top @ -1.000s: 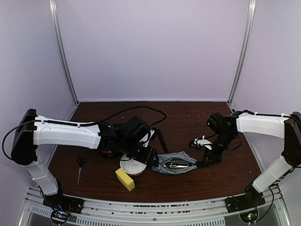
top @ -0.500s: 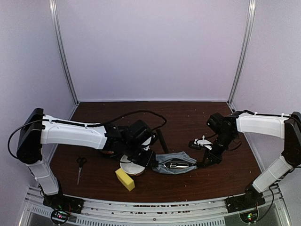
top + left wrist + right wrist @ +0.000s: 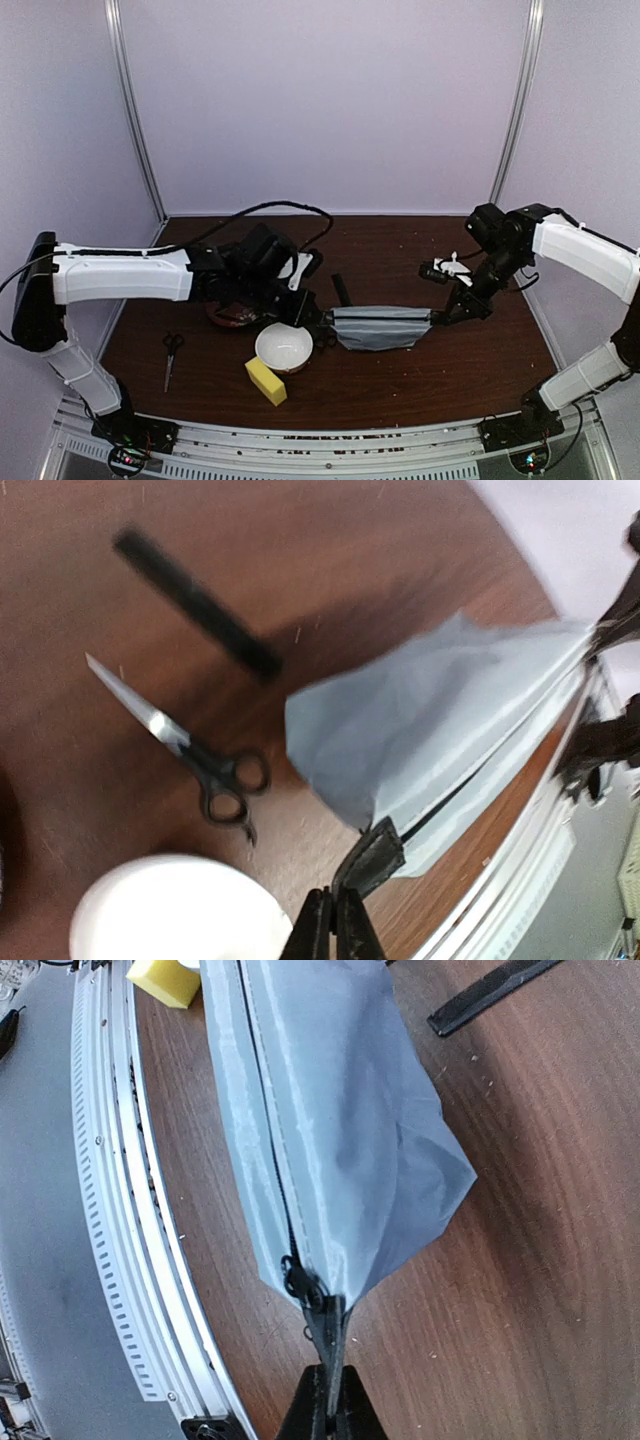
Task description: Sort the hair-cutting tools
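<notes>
Both arms reach inward, a grey fabric zip pouch (image 3: 380,328) taut between. The left pincer (image 3: 337,908) and right pincer (image 3: 327,1388) each clamp one end.

Soft even light, blurry left-wrist view

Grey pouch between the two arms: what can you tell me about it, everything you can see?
The grey pouch is a flat bag of thin, slightly shiny fabric with a dark zip along one long edge, its slider at the right end. It is stretched taut between the arms: the left gripper is shut on one end tab, the right gripper on the other. It hangs clear of the table.
</notes>
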Robot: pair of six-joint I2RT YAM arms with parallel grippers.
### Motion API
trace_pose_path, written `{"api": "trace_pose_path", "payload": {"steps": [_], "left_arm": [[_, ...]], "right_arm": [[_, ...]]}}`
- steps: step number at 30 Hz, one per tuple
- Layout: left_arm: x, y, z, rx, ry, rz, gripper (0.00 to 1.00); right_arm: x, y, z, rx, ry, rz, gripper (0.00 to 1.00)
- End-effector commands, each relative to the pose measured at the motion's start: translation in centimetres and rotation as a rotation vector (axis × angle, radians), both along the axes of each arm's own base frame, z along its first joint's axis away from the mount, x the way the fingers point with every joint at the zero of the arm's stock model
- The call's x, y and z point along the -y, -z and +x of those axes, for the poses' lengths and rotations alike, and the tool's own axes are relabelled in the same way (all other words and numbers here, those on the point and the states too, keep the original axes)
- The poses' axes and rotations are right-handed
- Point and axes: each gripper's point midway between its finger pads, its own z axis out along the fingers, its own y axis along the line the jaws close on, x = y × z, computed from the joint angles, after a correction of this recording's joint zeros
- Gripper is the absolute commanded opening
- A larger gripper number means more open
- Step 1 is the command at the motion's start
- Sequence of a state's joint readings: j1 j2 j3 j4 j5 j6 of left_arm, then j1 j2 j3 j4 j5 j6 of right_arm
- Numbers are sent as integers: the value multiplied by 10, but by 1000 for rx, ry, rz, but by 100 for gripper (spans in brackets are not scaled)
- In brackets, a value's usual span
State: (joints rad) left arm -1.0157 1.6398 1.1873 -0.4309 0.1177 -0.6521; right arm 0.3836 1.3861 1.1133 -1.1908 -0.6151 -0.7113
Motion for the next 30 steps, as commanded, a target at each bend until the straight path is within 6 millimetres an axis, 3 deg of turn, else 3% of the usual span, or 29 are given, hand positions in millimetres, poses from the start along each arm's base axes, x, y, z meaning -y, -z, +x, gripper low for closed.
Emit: {"api": "trace_pose_path", "payload": {"steps": [1,9,15,21,30], "left_arm": [[-41,1,24,62,-58,24,0],[13,-12,7,-4,112,-123,0],[29,-14,7,-5,139,-123,0],[49,2,15,-30,188,-90,0],[73,-8,45,-3,183,-151,0]], "right_arm": [[40,-4,-16,-31,-36,-123,0],[38,4,-18,-176,-39,-82,0],[44,7,-17,-204,-47,-112,0],[55,15,4,-264,42,-150,0],[75,13,49,-323,285,-124,1]]}}
